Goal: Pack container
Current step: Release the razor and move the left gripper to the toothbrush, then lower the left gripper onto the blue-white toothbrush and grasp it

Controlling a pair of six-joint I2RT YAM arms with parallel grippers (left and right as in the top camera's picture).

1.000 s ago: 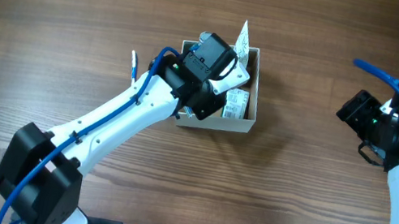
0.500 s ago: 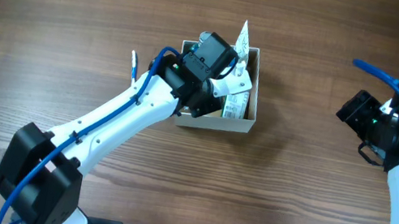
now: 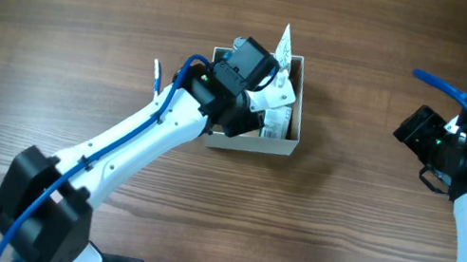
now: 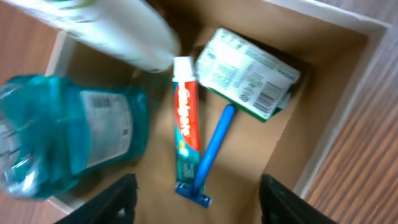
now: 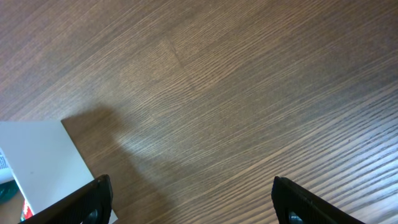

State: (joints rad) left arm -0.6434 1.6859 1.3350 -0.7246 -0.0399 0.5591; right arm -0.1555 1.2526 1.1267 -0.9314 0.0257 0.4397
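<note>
The container (image 3: 251,144), a shallow square box with white walls and a tan inside, sits mid-table. My left gripper (image 3: 263,98) hovers over it, open and holding nothing. In the left wrist view my left gripper (image 4: 200,206) looks down at the container's floor (image 4: 249,155). On that floor lie a red-and-teal toothpaste tube (image 4: 186,124), a blue razor (image 4: 212,149) and a white-green packet (image 4: 249,74). A teal mouthwash bottle (image 4: 62,143) and a white tube (image 4: 106,31) rest at the left side. My right gripper (image 3: 417,130) is open at the table's right, apart from the box.
A white pointed tip (image 3: 283,39) sticks up past the container's far wall. A small blue-white item (image 3: 156,74) lies on the wood left of the box. In the right wrist view my right gripper (image 5: 196,202) is above bare wood, with the container's white wall (image 5: 37,162) at lower left.
My left gripper's jaws have opened over the container, and the white items under it have not moved. The right arm has not moved.
</note>
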